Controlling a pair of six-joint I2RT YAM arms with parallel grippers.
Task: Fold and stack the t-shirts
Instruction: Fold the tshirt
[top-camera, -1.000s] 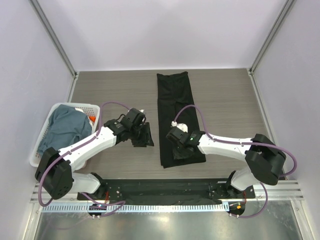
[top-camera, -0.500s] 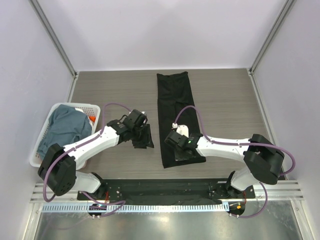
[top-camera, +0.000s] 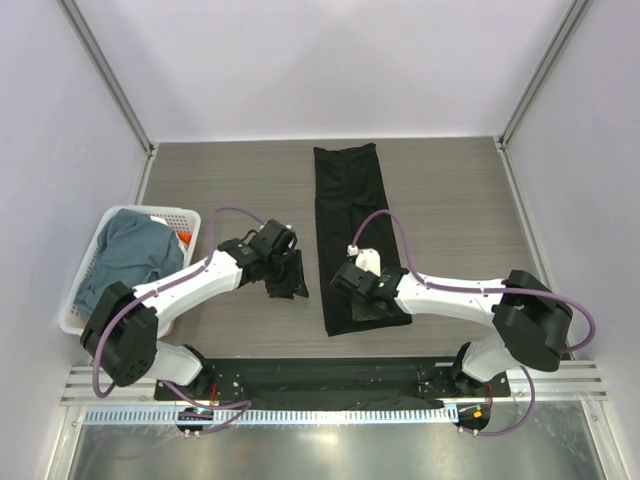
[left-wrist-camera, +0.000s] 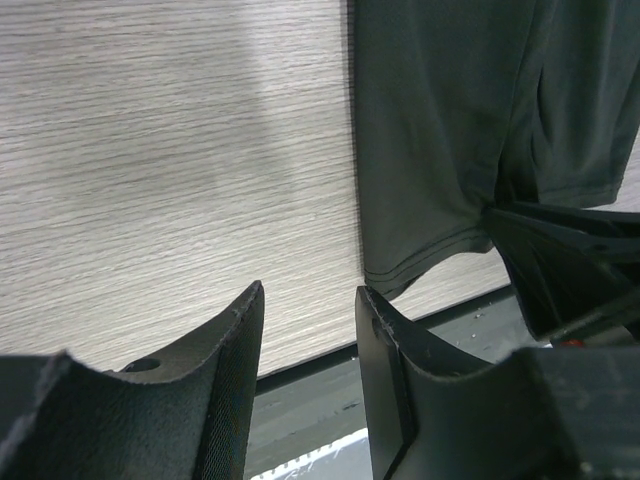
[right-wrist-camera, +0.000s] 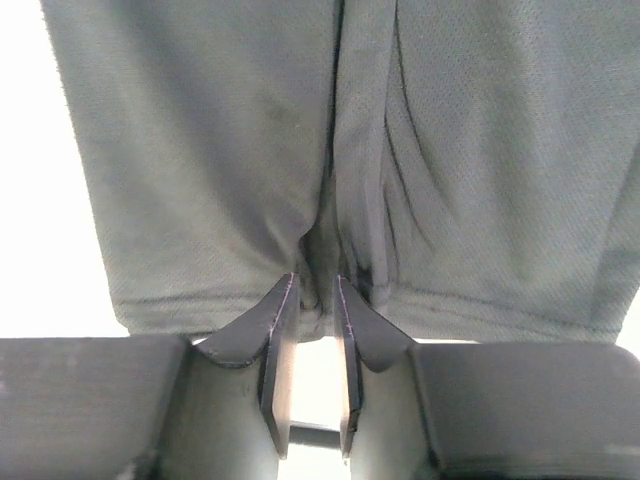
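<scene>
Black t-shirt (top-camera: 345, 190) lies mid-table (top-camera: 220, 180), long axis near-far. Your right gripper (right-wrist-camera: 315, 290) at near hem, jaws narrow around fold, hold cannot be told. Left gripper (left-wrist-camera: 308, 298) gapes empty, just left.

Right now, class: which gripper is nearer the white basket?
Left. The left gripper sits right of the basket; the right gripper lies farther right, over the black t-shirt.

The top camera looks steeply down from behind the arm bases over the whole tabletop (top-camera: 220, 180). The left wrist camera looks low, rightward. The right one sits very close above the near hem of the black t-shirt (top-camera: 345, 190), which all views share.
</scene>
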